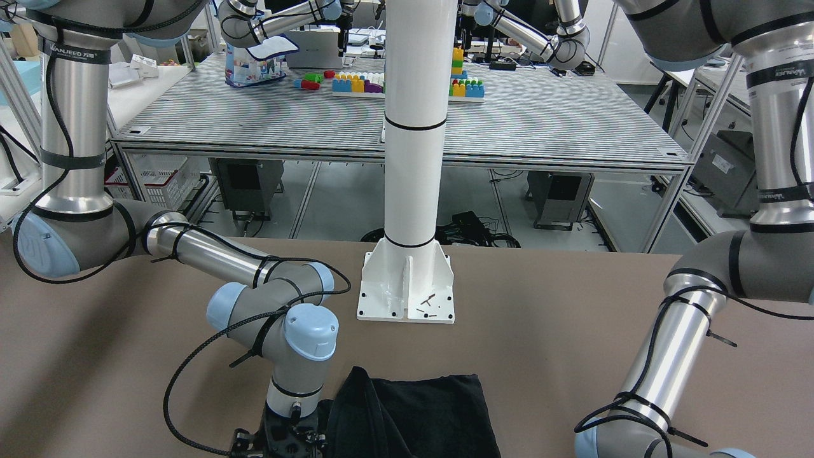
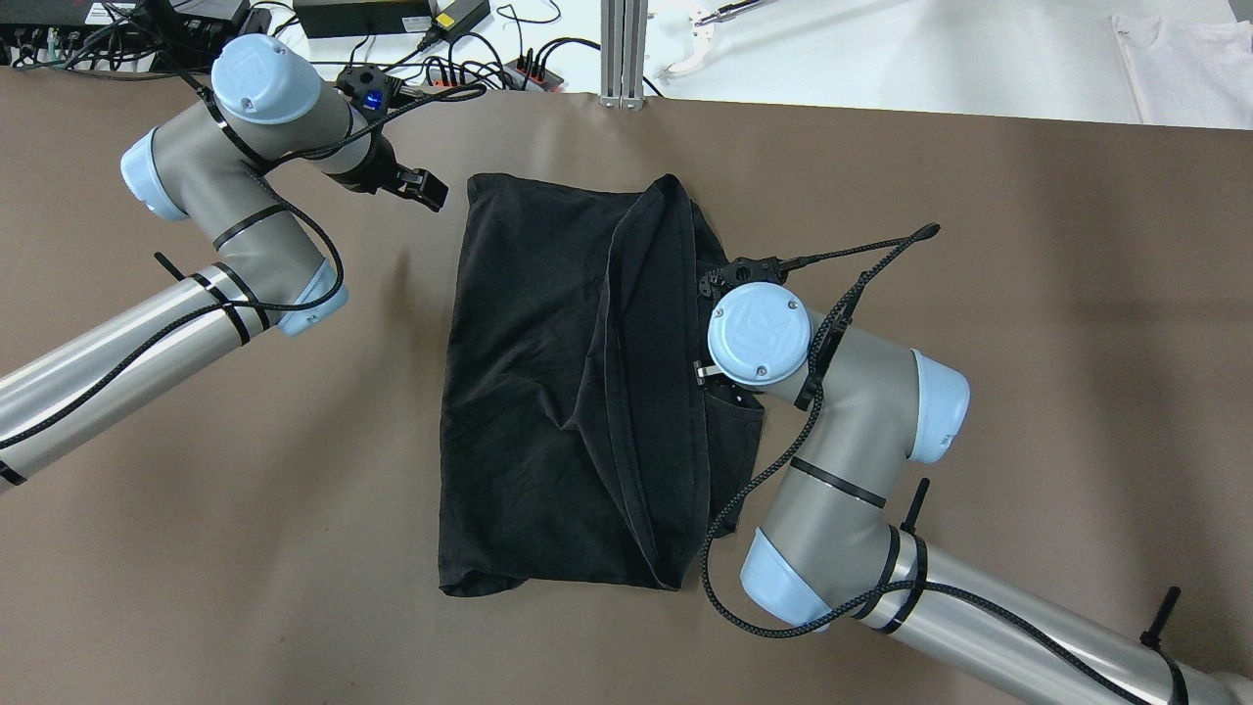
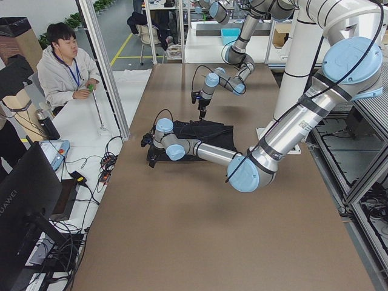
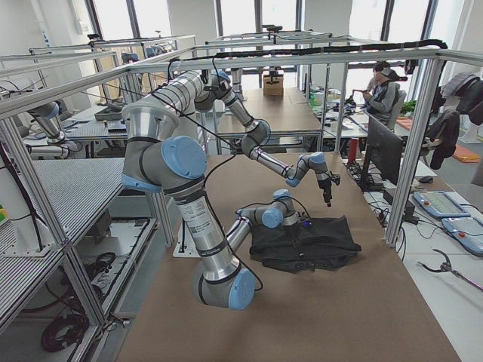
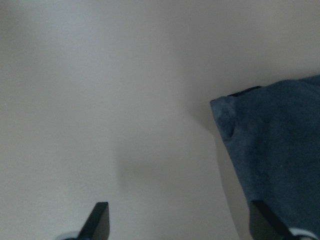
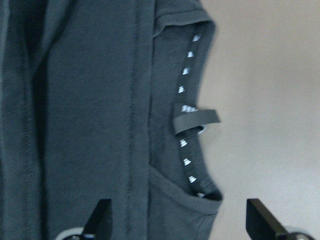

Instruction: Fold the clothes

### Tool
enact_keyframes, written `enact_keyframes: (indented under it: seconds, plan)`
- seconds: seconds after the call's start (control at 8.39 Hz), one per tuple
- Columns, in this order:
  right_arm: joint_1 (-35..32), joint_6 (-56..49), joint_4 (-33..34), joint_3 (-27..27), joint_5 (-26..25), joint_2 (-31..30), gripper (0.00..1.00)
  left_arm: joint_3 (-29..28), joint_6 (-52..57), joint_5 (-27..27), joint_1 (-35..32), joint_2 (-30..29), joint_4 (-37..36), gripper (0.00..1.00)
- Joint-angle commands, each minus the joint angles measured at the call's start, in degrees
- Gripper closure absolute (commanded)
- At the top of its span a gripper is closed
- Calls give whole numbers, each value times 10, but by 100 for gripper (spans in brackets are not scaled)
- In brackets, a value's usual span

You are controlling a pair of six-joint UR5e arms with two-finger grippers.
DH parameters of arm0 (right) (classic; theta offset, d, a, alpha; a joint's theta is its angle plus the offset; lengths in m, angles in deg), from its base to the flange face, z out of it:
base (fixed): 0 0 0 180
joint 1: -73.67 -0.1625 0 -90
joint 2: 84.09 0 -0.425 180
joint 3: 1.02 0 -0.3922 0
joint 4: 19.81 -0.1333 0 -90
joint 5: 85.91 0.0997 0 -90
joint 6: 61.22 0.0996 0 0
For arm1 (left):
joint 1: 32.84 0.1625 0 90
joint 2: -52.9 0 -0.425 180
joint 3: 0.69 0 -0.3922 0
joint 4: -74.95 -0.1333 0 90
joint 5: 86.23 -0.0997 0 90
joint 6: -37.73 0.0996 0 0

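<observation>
The clothes are one black garment (image 2: 548,392) lying flat mid-table, its right part folded over along a long hemmed edge. My right gripper (image 6: 182,220) is open, both fingertips (image 6: 102,216) hovering above the neckline, where a taped collar with white marks and a small loop show. In the overhead view the right wrist (image 2: 759,333) covers that gripper at the garment's right edge. Open too, my left gripper (image 5: 182,222) is over bare table beside the garment's corner (image 5: 270,150), at the far-left corner in the overhead view (image 2: 421,186).
A white pole (image 1: 413,127) on a bolted base plate (image 1: 407,299) stands at the robot's side of the table. Cables and power bricks (image 2: 440,39) line the far edge. A person (image 3: 63,66) sits beyond it. Brown tabletop (image 2: 979,294) surrounds the garment.
</observation>
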Motion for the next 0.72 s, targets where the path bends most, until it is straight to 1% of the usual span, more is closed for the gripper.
enact_keyframes:
  seconds: [0.0, 0.12, 0.24, 0.36, 0.6]
  plan:
    - [80, 37, 2, -7, -3, 35, 6, 0, 0, 0, 0, 0, 0, 0]
    - [129, 35, 2, -6, -51, 35, 7, 0, 0, 0, 0, 0, 0, 0]
    - [164, 11, 9, -7, -83, 35, 9, 0, 0, 0, 0, 0, 0, 0]
    - [187, -40, 25, -7, -108, 32, 13, 0, 0, 0, 0, 0, 0, 0]
    - [191, -93, 26, -8, -118, 21, 36, 0, 0, 0, 0, 0, 0, 0]
